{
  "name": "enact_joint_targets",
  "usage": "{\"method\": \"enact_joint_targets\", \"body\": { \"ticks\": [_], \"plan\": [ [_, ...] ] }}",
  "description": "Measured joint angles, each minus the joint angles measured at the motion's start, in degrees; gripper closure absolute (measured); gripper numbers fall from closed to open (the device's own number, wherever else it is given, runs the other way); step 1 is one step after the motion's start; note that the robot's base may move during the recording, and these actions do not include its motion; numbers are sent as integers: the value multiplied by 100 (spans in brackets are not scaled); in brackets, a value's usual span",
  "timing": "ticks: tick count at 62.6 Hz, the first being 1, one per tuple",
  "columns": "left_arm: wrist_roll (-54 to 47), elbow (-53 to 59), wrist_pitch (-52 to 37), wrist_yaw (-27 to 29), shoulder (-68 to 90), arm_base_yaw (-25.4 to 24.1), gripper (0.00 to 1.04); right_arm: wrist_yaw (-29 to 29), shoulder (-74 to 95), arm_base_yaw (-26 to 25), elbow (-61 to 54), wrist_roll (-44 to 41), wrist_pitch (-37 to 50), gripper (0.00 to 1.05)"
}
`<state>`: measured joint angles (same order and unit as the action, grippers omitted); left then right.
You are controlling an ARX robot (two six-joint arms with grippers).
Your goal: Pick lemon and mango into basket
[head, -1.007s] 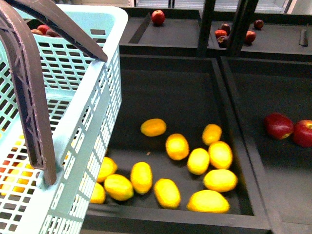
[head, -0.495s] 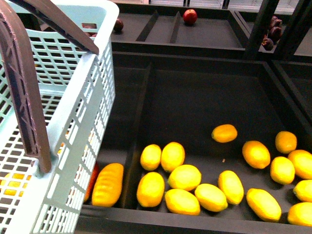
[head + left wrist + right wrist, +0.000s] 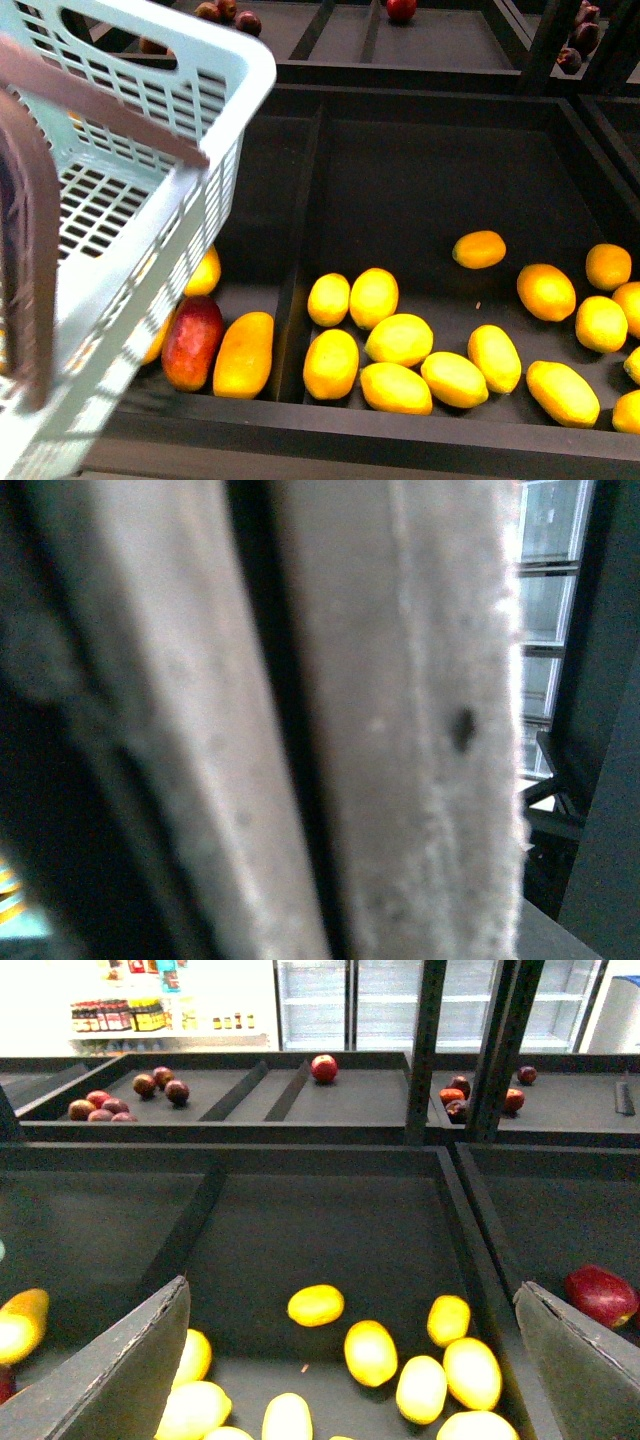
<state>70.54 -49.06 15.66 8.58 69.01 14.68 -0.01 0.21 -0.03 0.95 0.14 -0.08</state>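
Ahead of me a red apple [image 3: 323, 1068] sits alone in a black tray [image 3: 350, 1095], dark red fruits [image 3: 160, 1086] further left, bottles [image 3: 128, 1015] behind.

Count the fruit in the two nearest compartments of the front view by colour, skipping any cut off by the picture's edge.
Yellow to orange fruit, wide compartment: 12
Yellow to orange fruit, narrow compartment: 2
Red fruit: 1
Total: 15
An orange patch behind the basket wall is too hidden to count.
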Motion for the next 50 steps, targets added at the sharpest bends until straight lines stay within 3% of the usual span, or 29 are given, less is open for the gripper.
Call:
{"method": "enact_joint_targets", "body": {
  "ticks": [4, 10, 13, 15, 30, 50],
  "plan": [
    [-1054, -466, 48, -50, 597, 129, 78, 0, 0, 0, 0, 0, 0, 9],
    [-1690, -1082, -160, -157, 1342, 332, 78, -2, 2, 0, 0, 0, 0, 9],
    [-1880, -1572, -221, -306, 1799, 466, 86, 0, 0, 0, 0, 0, 0, 9],
    [-1886, -1923, -234, -433, 2087, 568, 91, 0, 0, 0, 0, 0, 0, 9],
    [-1596, -3606, 140, -1261, 3379, 1187, 91, 0, 0, 0, 0, 0, 0, 9],
    [-1204, -3928, -122, -1696, 3560, 1740, 92, 0, 0, 0, 0, 0, 0, 9]
  ]
}}
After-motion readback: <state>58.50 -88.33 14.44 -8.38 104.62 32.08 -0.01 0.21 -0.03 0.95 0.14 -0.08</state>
